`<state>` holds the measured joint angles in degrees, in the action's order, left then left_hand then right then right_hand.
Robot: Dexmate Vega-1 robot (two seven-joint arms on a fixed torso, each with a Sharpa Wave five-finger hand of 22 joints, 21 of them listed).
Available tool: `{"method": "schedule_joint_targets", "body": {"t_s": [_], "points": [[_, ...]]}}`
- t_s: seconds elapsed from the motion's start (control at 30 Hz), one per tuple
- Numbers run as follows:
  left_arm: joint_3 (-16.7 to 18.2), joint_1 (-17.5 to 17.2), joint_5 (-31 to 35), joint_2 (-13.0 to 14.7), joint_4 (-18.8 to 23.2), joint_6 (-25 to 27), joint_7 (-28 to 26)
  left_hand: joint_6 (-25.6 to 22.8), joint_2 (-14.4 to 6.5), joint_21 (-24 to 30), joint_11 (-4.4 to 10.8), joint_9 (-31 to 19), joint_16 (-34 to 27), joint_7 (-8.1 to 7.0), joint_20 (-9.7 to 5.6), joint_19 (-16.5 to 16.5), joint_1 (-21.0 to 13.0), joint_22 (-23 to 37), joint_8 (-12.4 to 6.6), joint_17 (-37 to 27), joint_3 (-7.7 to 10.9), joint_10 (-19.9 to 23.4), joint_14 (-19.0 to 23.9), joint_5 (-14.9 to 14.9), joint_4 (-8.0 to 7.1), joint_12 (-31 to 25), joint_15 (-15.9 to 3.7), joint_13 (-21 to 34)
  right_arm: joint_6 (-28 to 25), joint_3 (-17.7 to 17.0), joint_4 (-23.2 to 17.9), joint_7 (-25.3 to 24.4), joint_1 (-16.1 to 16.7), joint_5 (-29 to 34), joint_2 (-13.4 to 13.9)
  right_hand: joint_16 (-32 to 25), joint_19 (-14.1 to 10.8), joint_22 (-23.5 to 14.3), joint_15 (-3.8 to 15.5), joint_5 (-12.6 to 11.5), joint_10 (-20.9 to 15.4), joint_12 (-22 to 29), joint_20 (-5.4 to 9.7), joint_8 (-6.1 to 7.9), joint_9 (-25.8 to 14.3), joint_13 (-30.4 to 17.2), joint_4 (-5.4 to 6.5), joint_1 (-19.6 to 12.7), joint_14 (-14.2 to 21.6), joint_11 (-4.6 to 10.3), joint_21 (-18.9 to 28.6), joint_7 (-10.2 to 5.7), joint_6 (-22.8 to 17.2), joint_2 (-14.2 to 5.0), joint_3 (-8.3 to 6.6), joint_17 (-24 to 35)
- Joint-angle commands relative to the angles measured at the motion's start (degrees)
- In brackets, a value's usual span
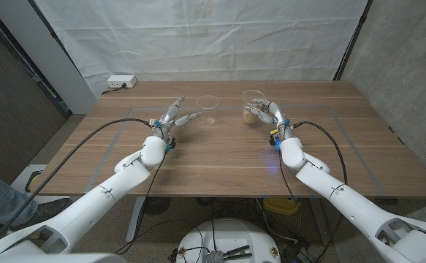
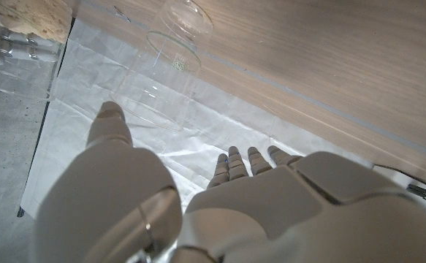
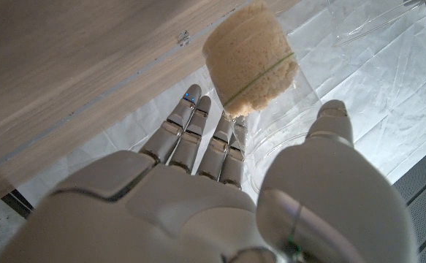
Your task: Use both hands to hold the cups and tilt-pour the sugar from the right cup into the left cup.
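Sugar cup (image 1: 253,107): clear plastic, brown sugar in its base, far centre-right of wooden table (image 1: 220,157), apparently grasped by right hand (image 1: 266,111). Empty cup (image 1: 208,109): just left of it, left hand (image 1: 177,117) beside it with fingers spread, holding nothing.

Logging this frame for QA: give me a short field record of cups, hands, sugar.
left cup: clear, empty, upright on table
right cup: clear, holds sugar
left hand: fingers apart beside left cup, not gripping it
right hand: fingers around right cup
pour: not yet begun
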<state>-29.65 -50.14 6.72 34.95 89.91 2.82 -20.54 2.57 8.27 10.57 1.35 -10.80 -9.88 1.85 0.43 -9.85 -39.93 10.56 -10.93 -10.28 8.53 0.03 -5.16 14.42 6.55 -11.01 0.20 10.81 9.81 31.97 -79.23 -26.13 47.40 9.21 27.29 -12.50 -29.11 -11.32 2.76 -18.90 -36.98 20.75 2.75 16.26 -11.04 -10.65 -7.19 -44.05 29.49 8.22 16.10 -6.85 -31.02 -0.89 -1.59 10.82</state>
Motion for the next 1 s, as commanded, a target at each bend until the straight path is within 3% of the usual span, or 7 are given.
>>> {"method": "schedule_joint_targets", "body": {"t_s": [0.03, 1.0], "points": [[-2.34, 3.15, 1.34, -2.34, -4.57, -1.4, 1.59, 0.58, -0.01, 0.24, 0.2, -0.25, -0.34, -0.02, 0.5, -5.61, 0.18, 0.11, 0.12, -0.14, -0.34, -0.34, -0.35, 0.32, 0.0, -0.09, -0.15, 0.29, 0.66, -0.05, 0.39, -0.06, -0.04, -0.12, -0.06, 0.05, 0.14, -0.29, 5.12, 0.11, -0.14, -0.28, 3.95, -0.21, -0.15, -0.12, 0.18, -0.21, 0.05, 0.06, -0.1, 0.06, -0.45, -0.64, -0.23, 0.08], [-5.49, 9.19, 2.65, -7.83, -14.76, -5.98, 2.77, 0.28, -0.33, 0.63, 0.83, -0.28, -0.67, -0.37, 1.03, -5.59, 0.11, 0.13, -0.28, -0.15, -0.95, -0.24, -0.37, 0.71, -0.2, -0.48, -0.51, 0.31, 1.38, -0.53, 1.53, 0.81, -0.53, -1.14, 0.23, 0.29, 0.06, -0.3, 5.0, 0.66, 0.04, -0.73, 3.93, -0.69, -0.16, -0.13, 0.49, 0.13, 0.19, -0.05, -0.18, 0.05, -0.37, -0.83, -0.04, 0.15]]}}
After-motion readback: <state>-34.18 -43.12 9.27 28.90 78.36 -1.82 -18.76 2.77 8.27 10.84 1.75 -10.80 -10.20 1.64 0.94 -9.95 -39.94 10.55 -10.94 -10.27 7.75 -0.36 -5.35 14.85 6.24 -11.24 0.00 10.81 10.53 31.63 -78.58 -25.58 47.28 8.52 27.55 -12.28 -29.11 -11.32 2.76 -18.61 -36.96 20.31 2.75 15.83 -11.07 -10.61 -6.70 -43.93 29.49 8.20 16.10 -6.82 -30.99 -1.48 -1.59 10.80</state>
